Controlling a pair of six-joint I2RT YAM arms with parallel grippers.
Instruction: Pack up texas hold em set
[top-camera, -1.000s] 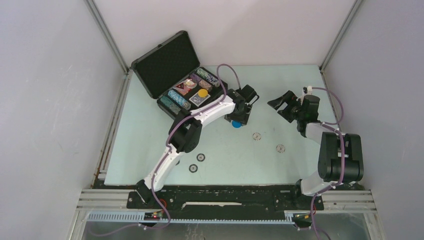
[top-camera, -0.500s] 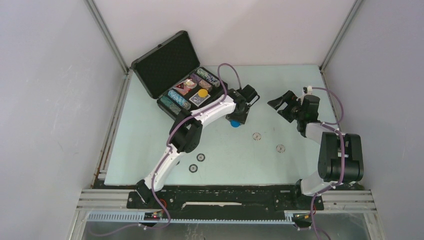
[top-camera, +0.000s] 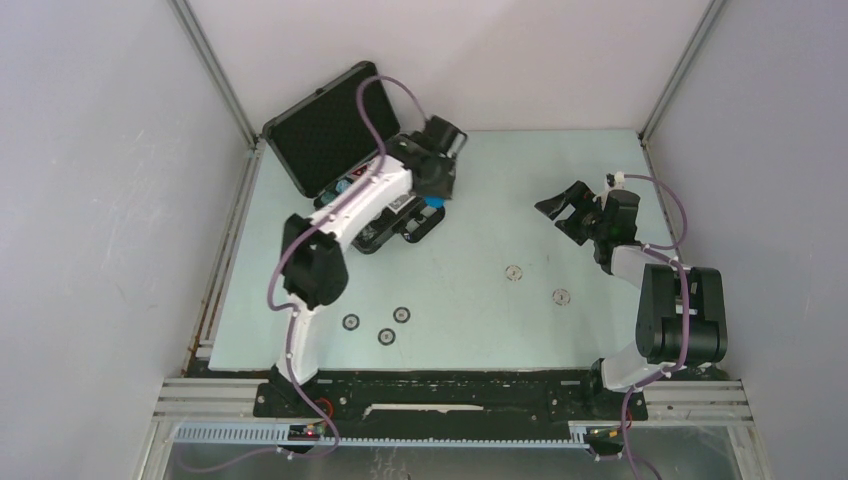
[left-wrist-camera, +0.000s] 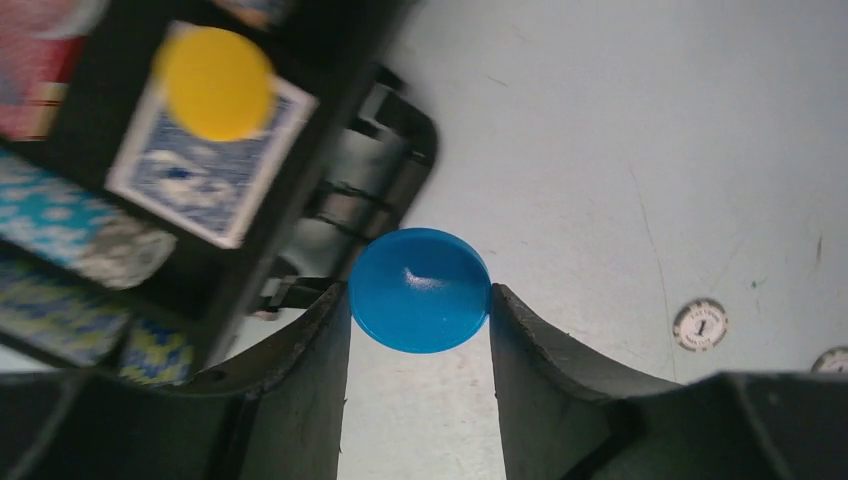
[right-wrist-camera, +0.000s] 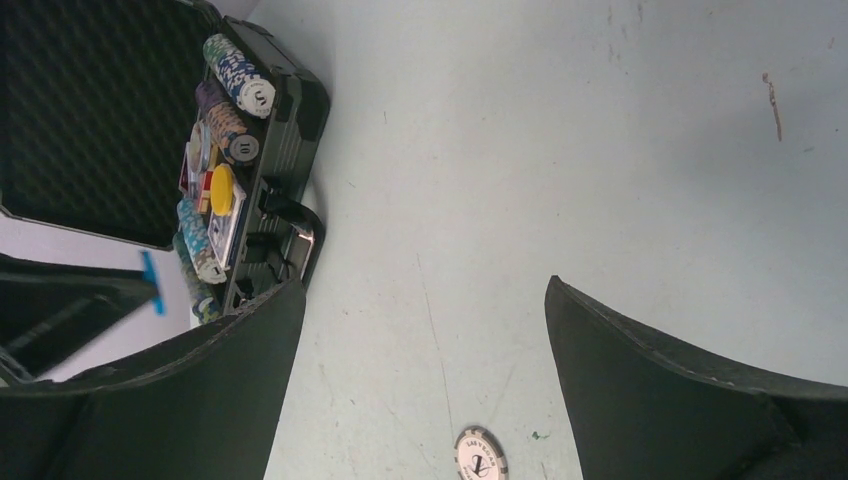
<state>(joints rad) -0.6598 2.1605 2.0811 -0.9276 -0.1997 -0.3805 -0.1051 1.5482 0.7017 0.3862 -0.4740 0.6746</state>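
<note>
Since a second ago the left arm (top-camera: 345, 205) has swung from the middle of the table (top-camera: 520, 170) back to the open briefcase (top-camera: 322, 128). It carries with it the blue disc (left-wrist-camera: 420, 290) that then lay under its fingers on the table. This indicates that pick-up is complete and the disc is in transfer. Placement is not yet done: in the left wrist view the disc hangs over bare table just beyond the carry handle (left-wrist-camera: 420, 140), outside the foam compartments. The left arm is now extended far forward, elbow raised, with the left gripper (top-camera: 434, 198) pointing down at the case's near right edge. Its two fingers are clamped on opposite rims of the blue disc, which is held flat. The blue-backed card deck (left-wrist-camera: 205, 175), with a yellow disc (left-wrist-camera: 218, 82) resting on it, lies beyond and to the left of the fingertips. The patterned chip rows (left-wrist-camera: 60, 215) lie directly left of the left finger. The right arm has not moved. The right gripper (top-camera: 570, 208) hovers over the table, well apart from the case, fingers spread wide and holding nothing. Two loose chips lie on the table to the right of the left gripper's right finger. Further chips (top-camera: 385, 336) remain near the arm bases, so several more transfers are likely needed.
</note>
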